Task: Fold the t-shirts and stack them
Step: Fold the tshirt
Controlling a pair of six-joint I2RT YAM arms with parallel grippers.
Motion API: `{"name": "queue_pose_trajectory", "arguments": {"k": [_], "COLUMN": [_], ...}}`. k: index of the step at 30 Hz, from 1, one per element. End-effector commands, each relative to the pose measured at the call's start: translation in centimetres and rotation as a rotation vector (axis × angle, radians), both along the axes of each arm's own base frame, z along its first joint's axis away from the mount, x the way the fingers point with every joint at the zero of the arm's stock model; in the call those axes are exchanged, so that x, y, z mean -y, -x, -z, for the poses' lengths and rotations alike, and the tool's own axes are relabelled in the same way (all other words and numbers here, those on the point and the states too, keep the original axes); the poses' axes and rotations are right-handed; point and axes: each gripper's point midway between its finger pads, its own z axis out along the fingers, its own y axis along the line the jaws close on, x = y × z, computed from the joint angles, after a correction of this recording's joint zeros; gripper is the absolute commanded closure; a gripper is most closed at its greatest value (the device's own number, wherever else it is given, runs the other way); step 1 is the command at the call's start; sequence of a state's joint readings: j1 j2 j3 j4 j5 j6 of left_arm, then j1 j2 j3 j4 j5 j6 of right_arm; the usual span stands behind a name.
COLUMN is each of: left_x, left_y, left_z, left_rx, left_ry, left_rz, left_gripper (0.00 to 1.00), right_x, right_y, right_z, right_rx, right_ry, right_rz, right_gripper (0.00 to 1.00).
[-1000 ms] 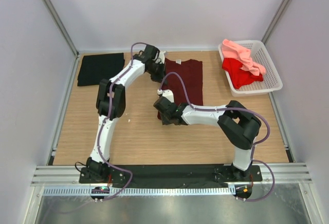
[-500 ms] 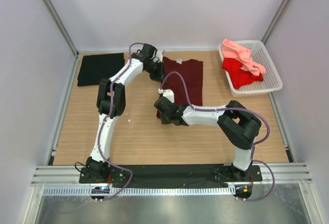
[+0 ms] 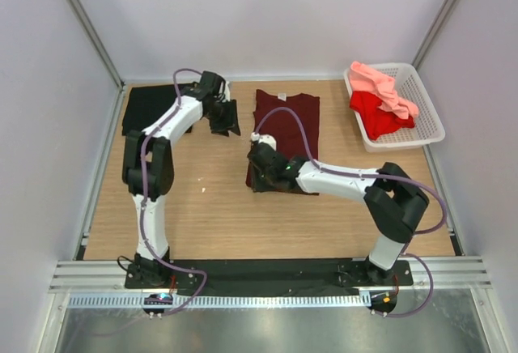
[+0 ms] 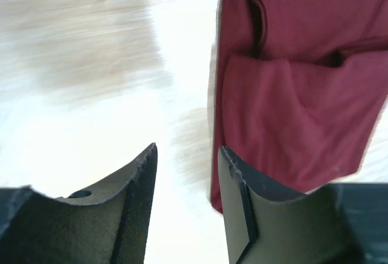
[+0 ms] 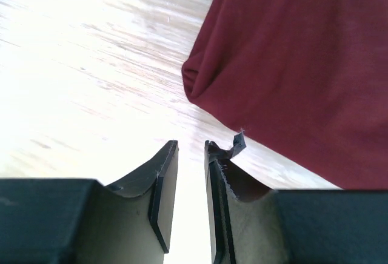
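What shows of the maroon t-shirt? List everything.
The dark maroon t-shirt is soft cloth, folded lengthwise into a narrow panel, sleeves folded in, small white neck label at its far end. It lies flat on the wooden table, mid-table. The right arm overlies its near left corner; the right gripper holds nothing.

- Top view: we look down from above and behind, whole table [image 3: 218, 207] in frame.
- Wrist views: close, low — all three share the maroon t-shirt [image 3: 285, 134].
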State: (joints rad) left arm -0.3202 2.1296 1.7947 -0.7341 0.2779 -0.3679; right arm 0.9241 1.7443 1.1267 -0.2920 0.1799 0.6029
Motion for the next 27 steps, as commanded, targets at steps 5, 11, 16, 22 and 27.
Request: {"name": "queue_pose_trajectory", "arguments": {"k": [5,11,16,22,27], "left_x": [0.7,4.2,4.2,4.3,4.5], "left_y": [6.9,11.2,12.6,13.5,13.8], "left_z": [-1.6,0.6,2.9,4.2,4.9], "left_rx": [0.026,-0.034,-0.076,-0.089,-0.1], "left_ry": [0.087,0.11,0.069,0.054,0.042], "left_rz": [-0.023,0.071,0.074,0.086,0.095], "left_gripper": [0.57,0.59,0.61,0.62,0.64], "right_x": [6.3,13.7,17.5,19.1,19.1], "right_y": [-1.4,-1.8,-0.6,-0.1,-0.2], "right_z": [-3.9,-2.3,0.0,1.7,2.7], "right_rx": [-0.066,-0.146,-0.223,-0.262,-0.278], "right_ry": [-0.092,-0.058,-0.015,-0.039,-0.053], "right_rz": [0.091,0.208,0.256,0.289,0.285], "right_gripper": [0.68,0.66,0.66,0.66,0.66]}}
